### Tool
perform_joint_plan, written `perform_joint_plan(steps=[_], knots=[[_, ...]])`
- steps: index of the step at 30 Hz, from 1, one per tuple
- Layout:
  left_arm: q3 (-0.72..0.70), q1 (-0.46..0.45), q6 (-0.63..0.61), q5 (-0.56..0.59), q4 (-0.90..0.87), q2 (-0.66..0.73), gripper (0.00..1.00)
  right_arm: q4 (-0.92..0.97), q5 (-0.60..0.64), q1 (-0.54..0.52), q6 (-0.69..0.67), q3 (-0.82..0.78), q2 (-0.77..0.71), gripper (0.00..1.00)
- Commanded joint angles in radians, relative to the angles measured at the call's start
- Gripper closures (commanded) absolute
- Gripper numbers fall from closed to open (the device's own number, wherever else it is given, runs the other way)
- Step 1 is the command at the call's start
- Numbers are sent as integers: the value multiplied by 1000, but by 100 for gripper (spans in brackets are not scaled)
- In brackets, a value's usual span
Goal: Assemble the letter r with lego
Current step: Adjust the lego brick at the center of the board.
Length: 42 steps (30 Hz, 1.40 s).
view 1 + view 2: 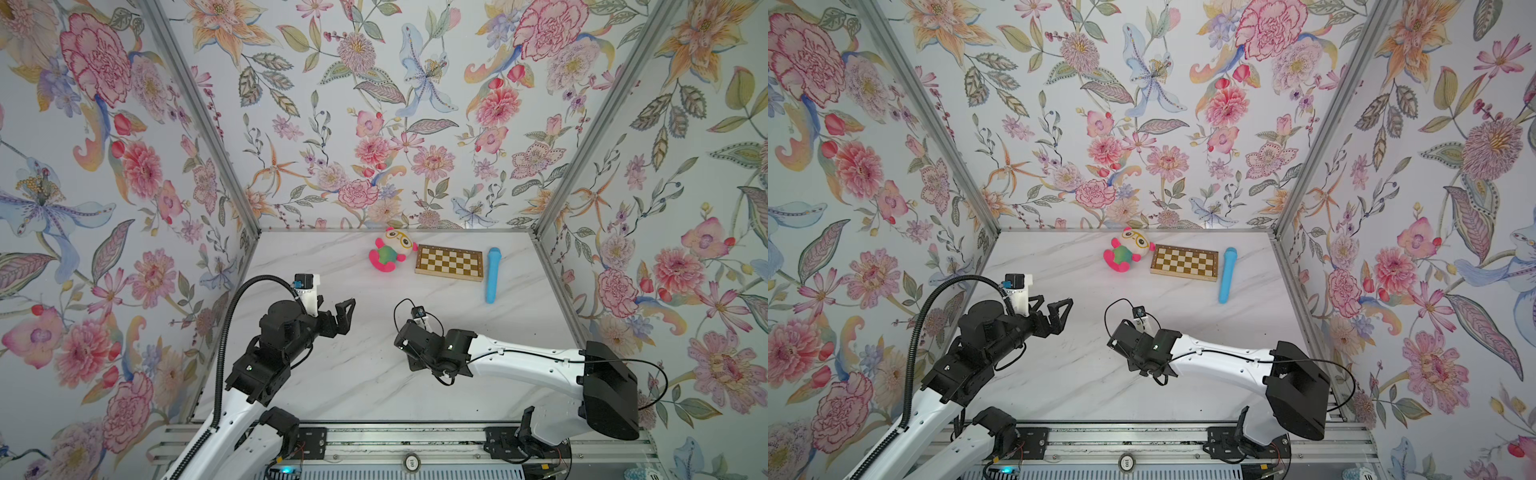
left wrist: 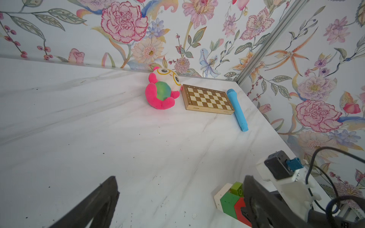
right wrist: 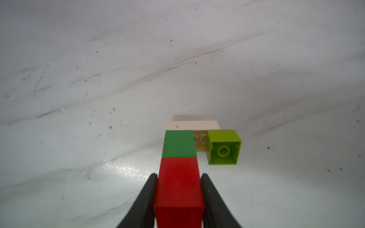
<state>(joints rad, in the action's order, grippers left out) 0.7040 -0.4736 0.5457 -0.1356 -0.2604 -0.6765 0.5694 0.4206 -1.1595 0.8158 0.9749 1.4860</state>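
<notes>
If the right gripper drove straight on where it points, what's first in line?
The table. The right gripper, shut on the red brick of the letter r, points at bare table; the cream bar leads and would likely land first. It may already touch; depth is unclear.

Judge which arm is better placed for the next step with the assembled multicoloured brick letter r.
Right: right gripper shut on red plastic stem brick of the letter r; left gripper hangs open, empty.
</notes>
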Motion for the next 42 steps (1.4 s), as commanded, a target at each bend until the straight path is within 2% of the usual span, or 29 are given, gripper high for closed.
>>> perform_joint_plan(steps=[1, 3, 7, 8, 9, 14, 16, 18, 20, 22, 23, 26, 29, 37, 42], knots=[[15, -53, -24, 81, -5, 17, 1, -69, 77, -29, 94, -96, -17, 63], [5, -94, -18, 126, 2, 27, 1, -108, 82, -44, 117, -138, -28, 61], [-14, -125, -17, 154, 19, 43, 1, -149, 102, -59, 126, -174, -18, 52], [-12, -125, -21, 152, 20, 43, 1, -151, 102, -55, 122, -175, -11, 46], [-8, -125, -18, 159, 15, 43, 1, -162, 96, -51, 107, -173, -6, 38], [37, -127, 1, 167, -5, 23, 1, -99, 70, -19, 25, -75, -75, 30], [62, -126, 6, 183, -34, -2, 1, 16, 49, 19, 28, -17, -113, 32], [73, -126, 7, 175, -39, -30, 1, 74, 11, 53, 35, -27, -177, 37], [83, -126, 16, 172, -44, -59, 1, 126, -21, 81, 81, -89, -266, 53], [83, -125, 15, 158, -36, -86, 1, 168, -48, 93, 137, -155, -344, 65], [83, -125, 16, 157, -34, -97, 1, 170, -66, 94, 159, -193, -381, 69], [91, -126, 0, 159, -18, -121, 1, 153, -92, 81, 213, -273, -416, 70], [91, -123, -3, 152, 4, -138, 1, 76, -117, 79, 219, -318, -368, 72], [74, -89, -17, 110, -18, -137, 1, -103, -166, 102, 205, -354, -231, 73], [56, -70, -11, 109, -36, -100, 1, -172, -205, 106, 160, -322, -129, 73]])
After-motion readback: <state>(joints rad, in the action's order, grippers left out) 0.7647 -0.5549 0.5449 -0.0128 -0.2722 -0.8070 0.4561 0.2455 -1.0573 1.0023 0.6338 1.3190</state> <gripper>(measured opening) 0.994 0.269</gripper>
